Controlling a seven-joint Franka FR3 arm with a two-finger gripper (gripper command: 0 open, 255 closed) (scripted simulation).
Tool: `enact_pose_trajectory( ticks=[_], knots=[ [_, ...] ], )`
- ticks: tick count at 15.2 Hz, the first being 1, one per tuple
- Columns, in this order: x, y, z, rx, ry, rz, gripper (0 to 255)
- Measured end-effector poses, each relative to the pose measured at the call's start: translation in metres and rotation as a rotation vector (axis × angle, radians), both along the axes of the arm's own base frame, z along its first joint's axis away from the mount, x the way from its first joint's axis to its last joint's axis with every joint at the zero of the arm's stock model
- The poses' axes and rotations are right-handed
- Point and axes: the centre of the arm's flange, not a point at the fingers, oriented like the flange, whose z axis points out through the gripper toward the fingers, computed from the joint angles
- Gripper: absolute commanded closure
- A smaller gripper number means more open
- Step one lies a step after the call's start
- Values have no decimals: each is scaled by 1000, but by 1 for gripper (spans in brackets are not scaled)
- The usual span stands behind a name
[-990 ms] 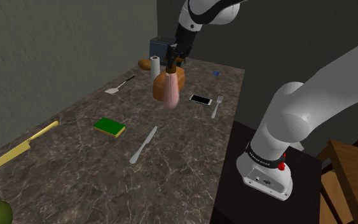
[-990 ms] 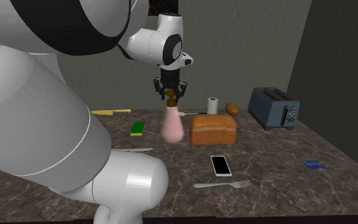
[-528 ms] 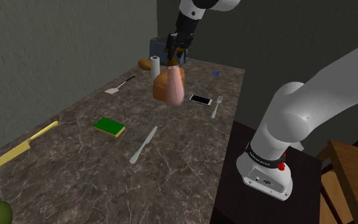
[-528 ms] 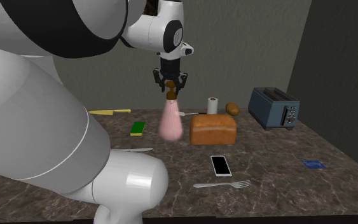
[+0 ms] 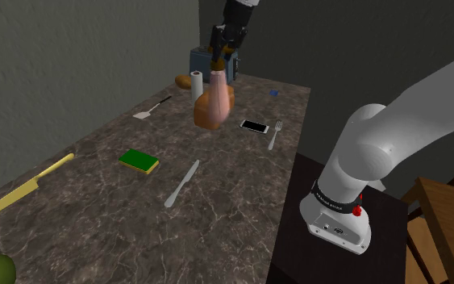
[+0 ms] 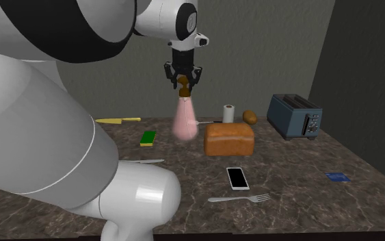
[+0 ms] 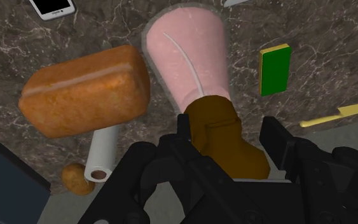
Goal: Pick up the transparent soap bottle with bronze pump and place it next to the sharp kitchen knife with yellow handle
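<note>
The black two-finger gripper (image 6: 183, 81) is clamped on the brown pump head (image 7: 225, 137) of the translucent pink soap bottle (image 6: 184, 118). The bottle hangs clear above the dark marbled surface (image 5: 96, 218), close by the brown bread loaf (image 6: 229, 138). The hold is on the narrow pump alone, with the wide body dangling below. A quick swing toward the long yellow-handled kitchen knife (image 5: 23, 190), well apart at the shoulder view's lower left, could therefore make the bottle sway, twist in the grip or slip out. Carried too low, its base may clip the green sponge (image 5: 139, 160) or the grey butter knife (image 5: 182, 183), which lie along the way. Set down tilted or onto the blade, it would likely tip over or shove the knife aside
</note>
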Motion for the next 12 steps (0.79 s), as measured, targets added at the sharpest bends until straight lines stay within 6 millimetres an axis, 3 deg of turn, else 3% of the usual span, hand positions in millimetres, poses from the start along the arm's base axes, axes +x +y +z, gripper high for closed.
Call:
enact_pose_trajectory(
  ticks=[12],
  knots=[
    [-1,0,63,0,0,0,255]
  ],
)
